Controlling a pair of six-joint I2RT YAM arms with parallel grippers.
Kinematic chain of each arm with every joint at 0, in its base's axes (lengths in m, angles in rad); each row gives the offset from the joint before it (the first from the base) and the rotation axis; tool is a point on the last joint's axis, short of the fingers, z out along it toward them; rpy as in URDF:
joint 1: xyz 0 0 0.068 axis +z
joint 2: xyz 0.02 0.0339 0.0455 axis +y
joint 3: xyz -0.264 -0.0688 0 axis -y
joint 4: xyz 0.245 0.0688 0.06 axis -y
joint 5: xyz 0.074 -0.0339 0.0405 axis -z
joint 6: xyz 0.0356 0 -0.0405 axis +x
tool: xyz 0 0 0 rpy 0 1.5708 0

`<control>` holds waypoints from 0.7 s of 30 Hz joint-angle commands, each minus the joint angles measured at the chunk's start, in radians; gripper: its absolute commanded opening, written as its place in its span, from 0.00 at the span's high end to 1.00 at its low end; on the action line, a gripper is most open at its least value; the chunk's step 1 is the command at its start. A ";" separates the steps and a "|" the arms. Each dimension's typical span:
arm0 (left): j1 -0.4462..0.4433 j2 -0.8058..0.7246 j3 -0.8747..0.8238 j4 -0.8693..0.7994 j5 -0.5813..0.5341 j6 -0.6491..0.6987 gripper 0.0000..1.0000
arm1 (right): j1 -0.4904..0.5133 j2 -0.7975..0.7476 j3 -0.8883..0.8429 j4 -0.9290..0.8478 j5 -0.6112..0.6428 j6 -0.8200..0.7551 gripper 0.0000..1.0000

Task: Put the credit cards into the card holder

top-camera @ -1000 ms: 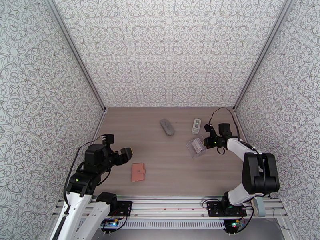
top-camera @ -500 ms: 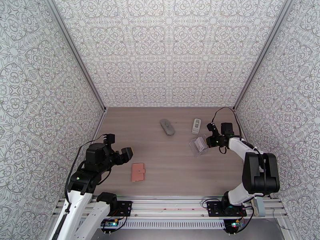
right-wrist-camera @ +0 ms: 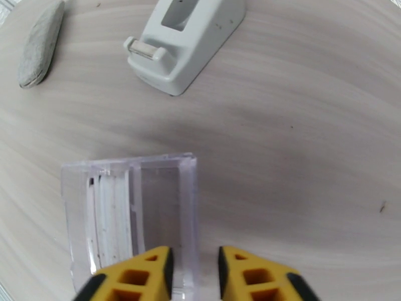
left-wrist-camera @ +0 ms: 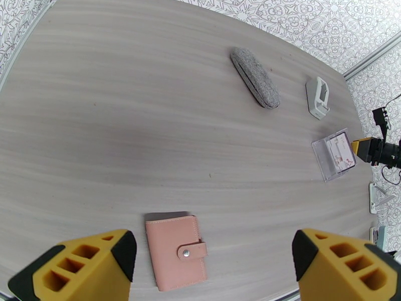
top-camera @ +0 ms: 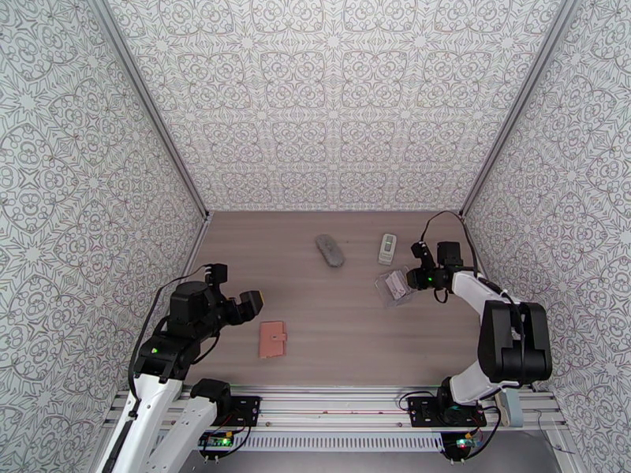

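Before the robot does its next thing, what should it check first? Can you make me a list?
1. Cards standing inside the clear holder: ok.
2. Right gripper jaws parted on either side of the holder's wall, seemingly not pinching it: ok.
3. Left gripper open above the table, nothing in it: ok.
4. Pink wallet lying flat, strap snapped shut: ok.
5. Every card is in the holder: cannot tell, they overlap.
6. Tape dispenser and grey case apart from the holder: ok.
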 commanded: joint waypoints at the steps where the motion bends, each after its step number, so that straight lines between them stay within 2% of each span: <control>1: -0.008 -0.004 -0.012 0.005 0.006 -0.002 0.11 | -0.008 -0.054 0.002 0.019 0.057 0.031 0.60; 8: 0.006 0.034 -0.003 0.009 0.018 -0.031 0.10 | -0.008 -0.234 -0.039 0.067 0.143 0.149 0.51; 11: 0.003 0.061 -0.003 -0.005 -0.006 -0.062 0.10 | -0.007 -0.326 -0.098 0.137 0.066 0.227 0.49; 14: -0.018 0.083 -0.040 0.026 0.017 -0.114 0.10 | -0.008 -0.412 -0.152 0.196 -0.041 0.345 0.47; 17: -0.096 0.108 -0.085 0.054 -0.067 -0.169 0.10 | -0.002 -0.476 -0.186 0.210 -0.144 0.454 0.48; 21: -0.202 0.181 -0.168 0.122 -0.171 -0.246 0.10 | 0.063 -0.541 -0.202 0.164 -0.190 0.535 0.49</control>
